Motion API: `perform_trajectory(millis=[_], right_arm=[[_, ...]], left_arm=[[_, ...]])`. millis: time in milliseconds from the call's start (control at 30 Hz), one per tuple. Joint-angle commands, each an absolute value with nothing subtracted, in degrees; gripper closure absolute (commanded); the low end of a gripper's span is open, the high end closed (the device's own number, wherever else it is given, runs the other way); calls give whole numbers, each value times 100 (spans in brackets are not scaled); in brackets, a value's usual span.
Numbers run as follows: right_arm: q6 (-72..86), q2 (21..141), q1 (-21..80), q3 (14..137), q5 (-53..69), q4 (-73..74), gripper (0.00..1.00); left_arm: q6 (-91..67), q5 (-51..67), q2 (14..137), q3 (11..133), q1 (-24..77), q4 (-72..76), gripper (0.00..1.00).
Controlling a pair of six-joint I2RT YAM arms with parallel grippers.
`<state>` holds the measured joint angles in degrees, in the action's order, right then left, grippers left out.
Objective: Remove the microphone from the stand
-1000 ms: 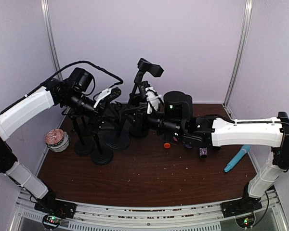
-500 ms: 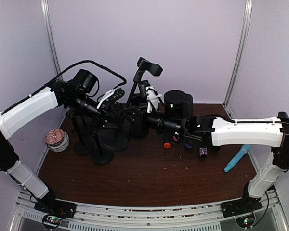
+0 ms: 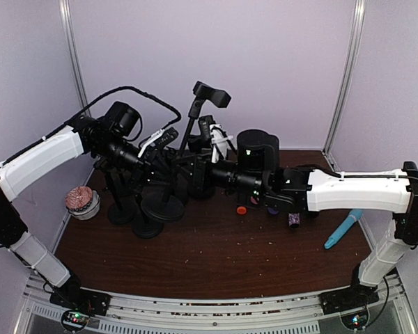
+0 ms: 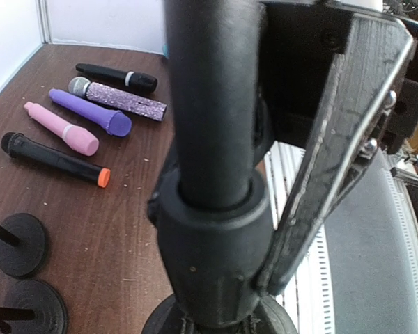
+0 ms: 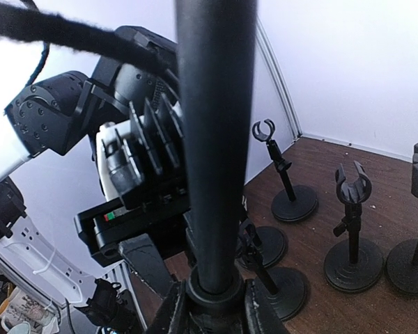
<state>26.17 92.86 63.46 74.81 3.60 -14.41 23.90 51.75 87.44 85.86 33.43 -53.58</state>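
An empty clip (image 3: 212, 94) sits at the top of a black stand (image 3: 190, 125). The stand's pole leans, and its round base (image 3: 164, 207) is near the other stands. My left gripper (image 3: 164, 144) is shut on the pole; in the left wrist view it (image 4: 216, 275) clamps the thick collar (image 4: 212, 243), with one finger (image 4: 334, 160) showing. My right gripper (image 3: 204, 165) holds the same stand from the right. In the right wrist view it (image 5: 216, 309) is shut on the pole (image 5: 216, 139) at a collar.
Empty stands (image 5: 285, 182) (image 5: 353, 233) and more bases (image 3: 120, 212) crowd the left. Loose microphones lie on the table: pink (image 4: 61, 129), purple (image 4: 90, 112), glittery (image 4: 118, 99), black with an orange end (image 4: 56, 159), and a blue one (image 3: 343, 229). A cupcake-like object (image 3: 81, 200) sits at the left wall.
My left gripper moved right and closed on the stand's pole. The stand's top with the empty clip swung slightly left, and its base shifted a little forward.
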Motion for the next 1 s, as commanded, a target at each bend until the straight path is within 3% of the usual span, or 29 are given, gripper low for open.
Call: perform_trajectory(millis=[0, 267, 400, 467, 533, 600, 633, 733, 967], right_arm=[[2664, 8898, 6338, 7868, 1006, -2271, 100], [3332, 8909, 6237, 7494, 3369, -3998, 100], [4182, 9098, 6110, 7353, 4260, -5149, 100], [4533, 9205, 6045, 7396, 4454, -5279, 90], [4413, 9162, 5985, 7369, 4191, -4920, 73], [3786, 8935, 5953, 7289, 3089, -3848, 43], [3475, 8812, 5968, 7265, 2503, -3252, 39], [3194, 8548, 5983, 7181, 1161, -2188, 35], [2553, 8621, 6493, 8083, -500, -287, 37]], left_arm=[[2582, 6214, 8667, 9002, 3401, -5722, 100], [2347, 7729, 8633, 9450, 3396, -6011, 100], [2287, 7903, 8626, 9498, 3395, -6001, 100], [2292, 7803, 8639, 9522, 3369, -6011, 100], [2285, 7687, 8660, 9563, 3322, -6012, 100], [2304, 7495, 8663, 9651, 3261, -6010, 100], [2324, 7330, 8666, 9711, 3232, -6006, 100], [2269, 6662, 8657, 9824, 3150, -5821, 100], [2197, 5351, 8605, 9738, 3137, -5310, 100]])
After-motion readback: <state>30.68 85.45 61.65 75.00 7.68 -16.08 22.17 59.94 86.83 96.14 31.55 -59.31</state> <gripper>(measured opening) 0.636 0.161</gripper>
